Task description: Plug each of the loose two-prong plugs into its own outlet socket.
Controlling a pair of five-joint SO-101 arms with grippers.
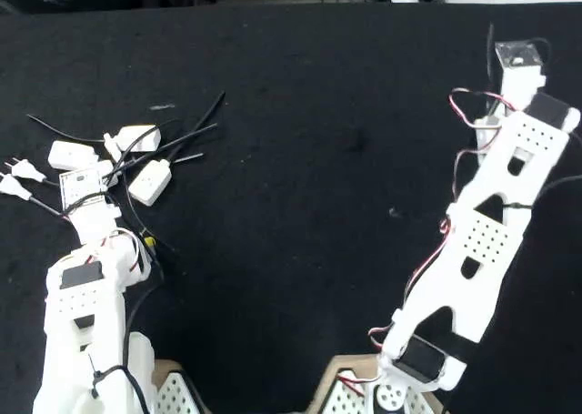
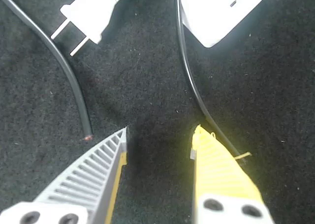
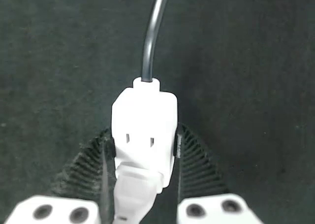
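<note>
Our right claw (image 3: 142, 134) is clamped on a white outlet socket (image 3: 143, 120), with its black ribbed fingers (image 3: 197, 165) pressed against both flanks. The socket's two slots face the wrist camera and a black cord (image 3: 151, 32) leaves its far end. A second white piece (image 3: 130, 199) sits against its near end, and we cannot tell whether that piece is plugged in. From above, this arm stretches toward the far right of the black cloth (image 1: 318, 114), well apart from the other parts.

Our left claw (image 2: 160, 130) stands partly open, a grey finger (image 2: 93, 175) and a yellow finger (image 2: 216, 170) with bare cloth between them. Beyond the tips lie a loose two-prong plug (image 2: 91, 10), its prongs bare, and a white socket block (image 2: 221, 12). Two thin cables cross the way. One cable (image 2: 64, 71) ends near the grey finger and the other cable (image 2: 189, 76) runs along the yellow finger. From above, we see another plug (image 1: 27, 170) and another socket (image 1: 150, 182) tangled among cables around this claw.
</note>
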